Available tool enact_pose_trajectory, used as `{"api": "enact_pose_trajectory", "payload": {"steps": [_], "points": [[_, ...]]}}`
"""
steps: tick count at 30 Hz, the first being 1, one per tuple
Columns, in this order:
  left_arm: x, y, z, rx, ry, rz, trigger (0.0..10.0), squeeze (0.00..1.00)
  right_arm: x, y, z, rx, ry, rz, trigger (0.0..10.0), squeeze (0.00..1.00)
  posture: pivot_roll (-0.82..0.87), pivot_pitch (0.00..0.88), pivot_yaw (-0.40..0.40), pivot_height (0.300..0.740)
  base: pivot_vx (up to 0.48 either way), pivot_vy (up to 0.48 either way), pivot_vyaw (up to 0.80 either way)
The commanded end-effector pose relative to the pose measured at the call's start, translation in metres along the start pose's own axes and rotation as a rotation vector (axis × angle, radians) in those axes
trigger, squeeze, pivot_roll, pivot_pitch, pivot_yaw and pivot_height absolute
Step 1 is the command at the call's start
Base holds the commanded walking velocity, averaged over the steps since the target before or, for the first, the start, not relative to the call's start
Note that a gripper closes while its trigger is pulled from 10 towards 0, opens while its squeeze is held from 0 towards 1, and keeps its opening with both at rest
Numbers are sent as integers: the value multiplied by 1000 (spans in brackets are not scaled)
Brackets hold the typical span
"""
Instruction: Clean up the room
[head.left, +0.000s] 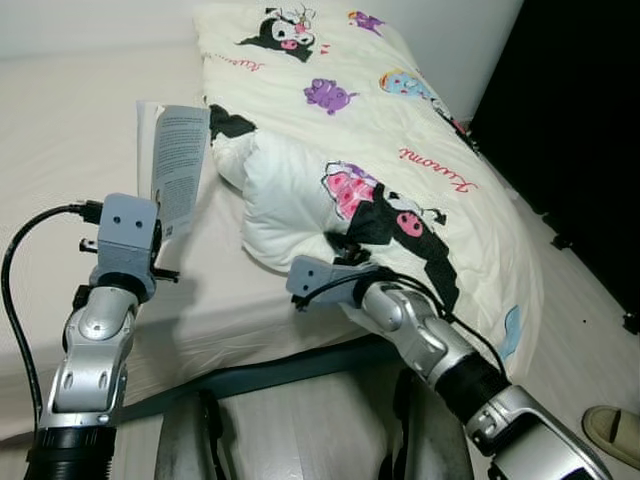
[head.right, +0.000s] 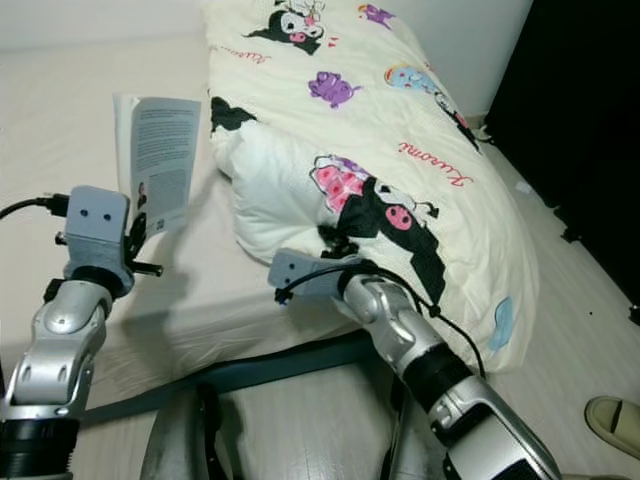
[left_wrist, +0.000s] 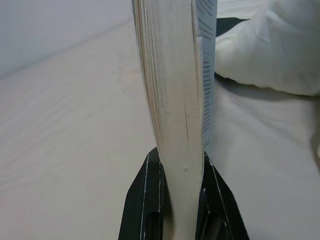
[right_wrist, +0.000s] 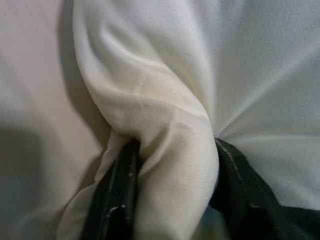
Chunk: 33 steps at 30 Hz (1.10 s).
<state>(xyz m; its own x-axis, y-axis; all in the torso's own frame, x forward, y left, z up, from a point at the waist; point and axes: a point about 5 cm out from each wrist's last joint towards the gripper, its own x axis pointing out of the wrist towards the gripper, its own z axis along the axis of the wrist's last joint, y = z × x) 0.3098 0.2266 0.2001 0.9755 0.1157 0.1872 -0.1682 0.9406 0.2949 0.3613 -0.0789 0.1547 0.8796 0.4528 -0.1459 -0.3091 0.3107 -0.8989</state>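
End effectors grip upright book (head.left: 178, 165) and bunched quilt (head.left: 340, 150).

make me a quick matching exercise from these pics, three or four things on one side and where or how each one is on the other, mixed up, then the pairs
1. book
2. duvet
3. slipper
4. left gripper

a. on the floor at the robot's right
b. pinched at one fold by the right gripper
c. held upright above the bed
d. shut on the book's page edges

Pairs: 1-c, 2-b, 3-a, 4-d
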Motion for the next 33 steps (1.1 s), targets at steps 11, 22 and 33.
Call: {"api": "enact_pose_trajectory", "payload": {"steps": [11,22,33], "points": [[3,2,7,-5,-32,19,0,0,-7,3,-8,232,-7,70,0,0,98,236,7,300,0,0,0],[7,-3,6,-25,-38,26,0,0,-58,-33,49,922,-541,420,0,0,51,189,2,300,0,0,0],[10,-13,5,-37,-44,9,0,0,-103,36,43,771,-403,960,0,0,40,176,3,300,0,0,0]]}}
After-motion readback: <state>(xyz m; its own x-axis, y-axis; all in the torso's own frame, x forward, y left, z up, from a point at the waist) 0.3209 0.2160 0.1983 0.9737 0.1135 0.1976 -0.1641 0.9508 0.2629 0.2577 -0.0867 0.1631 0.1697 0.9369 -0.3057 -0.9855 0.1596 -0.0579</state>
